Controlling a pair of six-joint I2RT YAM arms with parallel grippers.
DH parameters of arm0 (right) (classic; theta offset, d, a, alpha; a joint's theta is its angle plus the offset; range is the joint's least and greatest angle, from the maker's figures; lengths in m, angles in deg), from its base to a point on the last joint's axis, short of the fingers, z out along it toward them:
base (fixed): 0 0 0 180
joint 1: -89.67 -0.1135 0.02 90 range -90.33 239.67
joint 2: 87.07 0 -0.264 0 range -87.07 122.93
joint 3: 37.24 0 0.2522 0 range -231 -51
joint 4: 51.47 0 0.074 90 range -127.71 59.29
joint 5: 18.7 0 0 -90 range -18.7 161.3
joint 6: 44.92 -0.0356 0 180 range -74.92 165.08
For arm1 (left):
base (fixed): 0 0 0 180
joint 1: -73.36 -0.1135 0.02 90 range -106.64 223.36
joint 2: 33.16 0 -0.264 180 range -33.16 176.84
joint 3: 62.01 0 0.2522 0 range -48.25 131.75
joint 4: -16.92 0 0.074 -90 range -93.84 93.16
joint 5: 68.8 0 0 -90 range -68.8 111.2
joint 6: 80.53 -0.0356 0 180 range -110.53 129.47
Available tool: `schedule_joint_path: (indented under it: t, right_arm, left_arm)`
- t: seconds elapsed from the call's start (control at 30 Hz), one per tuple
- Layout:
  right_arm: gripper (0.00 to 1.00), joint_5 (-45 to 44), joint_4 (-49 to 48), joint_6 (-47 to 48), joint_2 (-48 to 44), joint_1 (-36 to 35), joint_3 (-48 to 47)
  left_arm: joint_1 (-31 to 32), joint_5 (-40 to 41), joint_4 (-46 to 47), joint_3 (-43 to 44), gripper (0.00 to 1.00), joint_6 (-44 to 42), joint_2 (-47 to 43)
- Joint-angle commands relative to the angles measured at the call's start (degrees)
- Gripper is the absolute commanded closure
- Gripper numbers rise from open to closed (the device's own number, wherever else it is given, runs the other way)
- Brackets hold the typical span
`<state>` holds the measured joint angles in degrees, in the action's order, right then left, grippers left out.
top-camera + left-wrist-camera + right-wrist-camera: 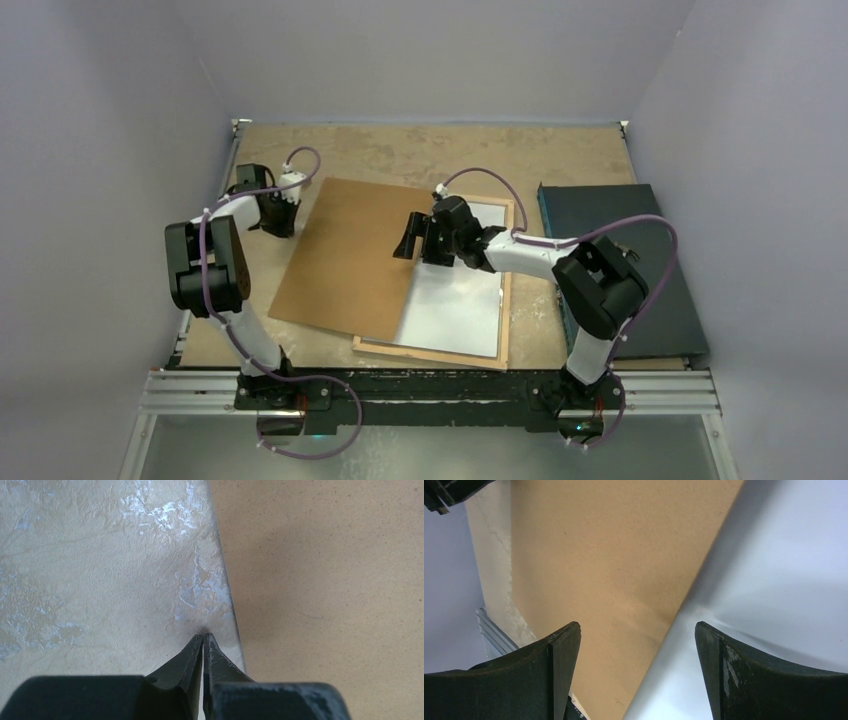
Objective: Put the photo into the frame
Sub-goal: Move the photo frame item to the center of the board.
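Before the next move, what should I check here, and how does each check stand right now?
1. Photo lies white side up inside the frame: ok, as far as it shows; its left part is under the board.
2. Backing board squared over the frame: not ok; it lies skewed and hangs off the frame's left side.
3. Left gripper has a hold on the board: not ok; it is shut against the table beside the board's edge, with nothing visible between its fingers.
4. Right gripper ready to grasp: ok; jaws wide open over the line where board meets photo.
5. Printed side faces down: cannot tell.
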<state>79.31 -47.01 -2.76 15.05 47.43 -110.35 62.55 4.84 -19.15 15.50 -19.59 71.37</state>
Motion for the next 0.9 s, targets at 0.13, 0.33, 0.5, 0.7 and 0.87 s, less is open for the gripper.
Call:
schedule_joint_path:
  t: [0.13,0.33,0.5,0.7,0.87]
  right_arm:
    - [0.12,-1.5,-0.1,-1.9,-4.0,0.4,1.2]
    - [0.13,0.3,-2.2,-2.7,-0.8,0.5,0.9]
    - [0.13,1.3,-4.3,-3.8,-0.7,0.6,2.1]
    - [0.14,4.3,-7.2,-5.9,0.9,0.7,2.4]
    - [0.15,5.7,-8.7,-7.4,2.7,0.8,2.4]
  left_arm:
    - [1.1,-0.1,-2.8,-3.9,1.0,0.8,3.1]
    - [2.1,-0.6,-2.6,-4.6,1.0,1.3,2.8]
    - [3.2,-1.0,-2.3,-6.0,1.0,2.2,2.1]
    - [3.7,-1.4,-2.2,-7.1,1.0,2.4,2.0]
    - [3.9,-1.4,-2.1,-7.2,1.0,2.3,2.3]
